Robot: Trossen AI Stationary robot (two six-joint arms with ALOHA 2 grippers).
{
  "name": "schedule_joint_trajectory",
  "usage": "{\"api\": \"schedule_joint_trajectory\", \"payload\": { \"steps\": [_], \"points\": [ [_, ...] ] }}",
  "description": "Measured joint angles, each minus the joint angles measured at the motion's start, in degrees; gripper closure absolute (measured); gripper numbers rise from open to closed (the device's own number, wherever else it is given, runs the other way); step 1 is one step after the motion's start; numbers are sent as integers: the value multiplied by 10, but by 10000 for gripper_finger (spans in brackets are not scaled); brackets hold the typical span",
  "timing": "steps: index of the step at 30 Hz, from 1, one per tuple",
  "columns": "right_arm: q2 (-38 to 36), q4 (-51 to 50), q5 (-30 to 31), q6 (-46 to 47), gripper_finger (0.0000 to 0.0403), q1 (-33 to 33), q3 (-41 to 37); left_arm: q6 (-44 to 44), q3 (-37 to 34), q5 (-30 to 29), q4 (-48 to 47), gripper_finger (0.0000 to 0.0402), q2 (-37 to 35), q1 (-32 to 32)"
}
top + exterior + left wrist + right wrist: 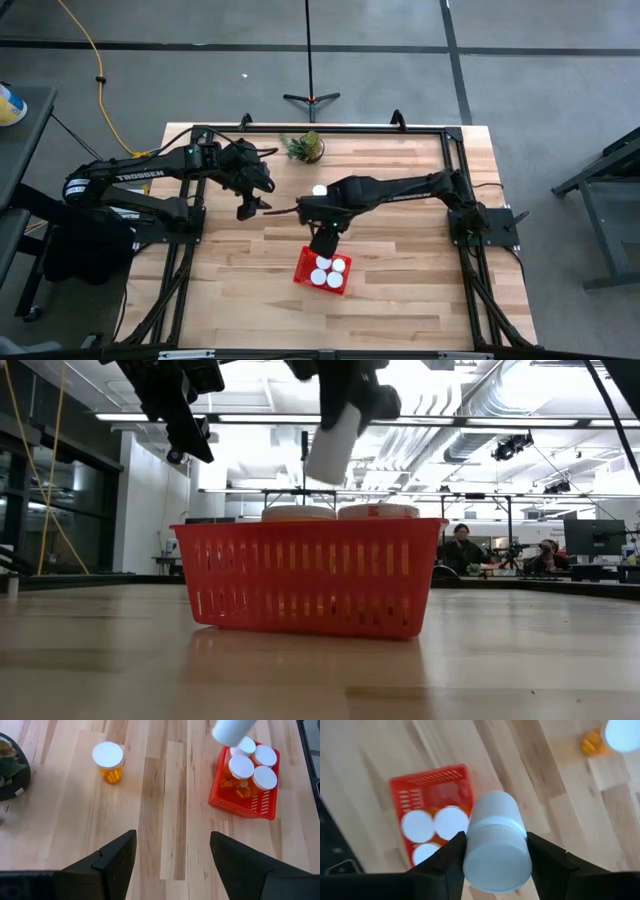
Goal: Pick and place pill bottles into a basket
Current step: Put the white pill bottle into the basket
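Note:
The red basket (pixel 322 270) sits on the table with several white-capped orange pill bottles standing in it; it also shows in the low view (pixel 310 575), the left wrist view (pixel 247 802) and the right wrist view (pixel 432 785). My right gripper (pixel 325 240) is shut on a white-looking bottle (pixel 494 835) above the basket's far edge. One orange bottle (pixel 319 190) stands alone on the table beyond the basket, and shows in the left wrist view (pixel 107 762). My left gripper (pixel 250 207) hangs open and empty over bare table left of it. My right gripper pinches the bottle's cap end (pixel 495 862) between its two fingers, one on each side. The fingers come from above, pointing down at a slant. The bottle (pixel 335 445) hangs below them, tilted, its lower end clear above the basket and the caps in it.
A small green potted plant (pixel 305 147) stands near the table's far edge, behind the lone bottle. Black frame rails run along the table's far, left and right sides. People sit in the room beyond the table (pixel 460 545).

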Motion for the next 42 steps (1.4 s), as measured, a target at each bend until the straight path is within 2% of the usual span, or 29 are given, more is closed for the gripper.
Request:
{"api": "schedule_joint_trajectory", "payload": {
  "steps": [26, 42],
  "points": [
    [1, 82, 31, 44, 235, 44, 4, -20, 0, 0, 43, 115, 0, 0],
    [62, 98, 13, 49, 230, 48, 4, -20, 0, 0, 44, 115, 0, 0]
  ]
}}
